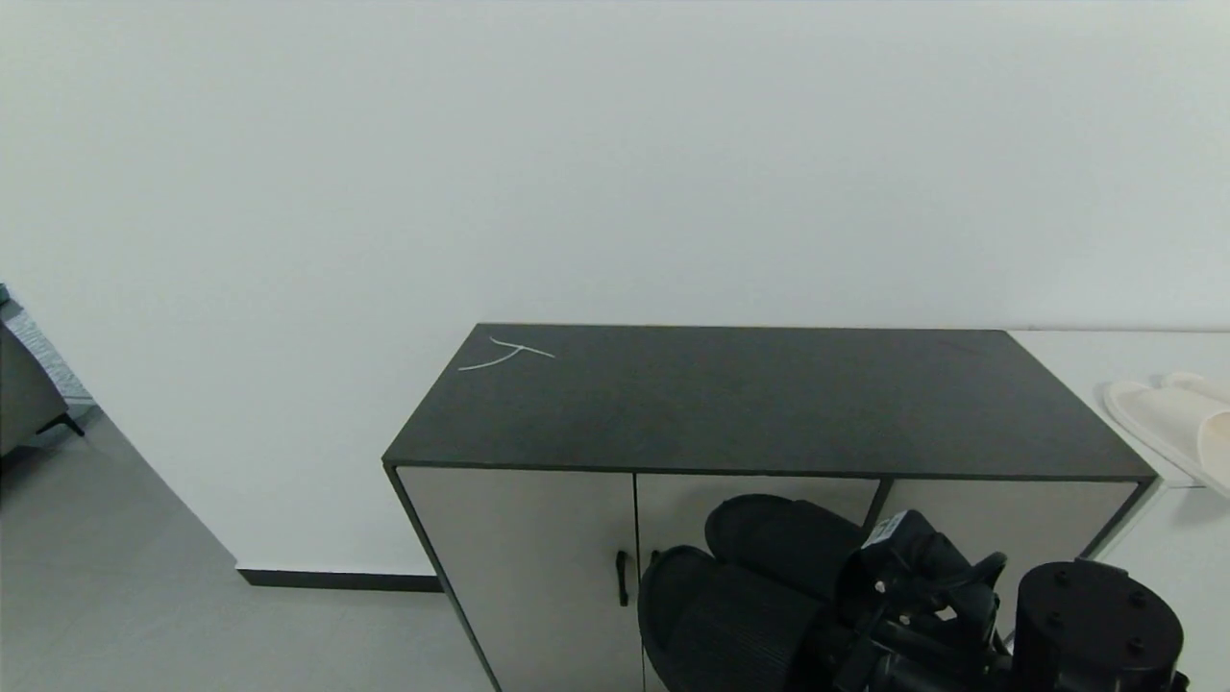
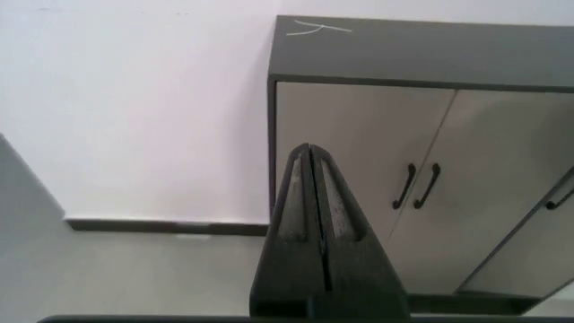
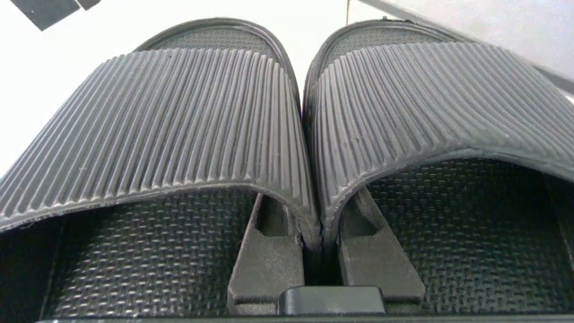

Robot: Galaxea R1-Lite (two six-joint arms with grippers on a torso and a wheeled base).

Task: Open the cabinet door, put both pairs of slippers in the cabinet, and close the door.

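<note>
The right gripper (image 3: 309, 242) is squeezed tight on a pair of black slippers (image 3: 215, 117). Its two fingers (image 3: 265, 260) pinch the inner edges of the two slippers together, so the pair sits side by side with the ribbed straps facing up. In the head view the black slippers (image 1: 740, 586) are held right in front of the cabinet (image 1: 769, 404), low down by its middle door, and they hide part of that door.

The left gripper (image 2: 310, 206) is closed with its fingers pressed flat together and nothing between them. It is in front of the cabinet, near its left corner, and does not touch it.

The cabinet has a dark top and light grey doors. The two doors with the black handles (image 2: 405, 186) side by side are shut. A thin white mark (image 1: 504, 354) lies on the cabinet top, at its far left corner.

A pair of white slippers (image 1: 1177, 418) lies on a white surface (image 1: 1182, 567) just right of the cabinet. A white wall (image 1: 577, 144) stands behind the cabinet, and a grey floor (image 1: 115, 577) is to its left.
</note>
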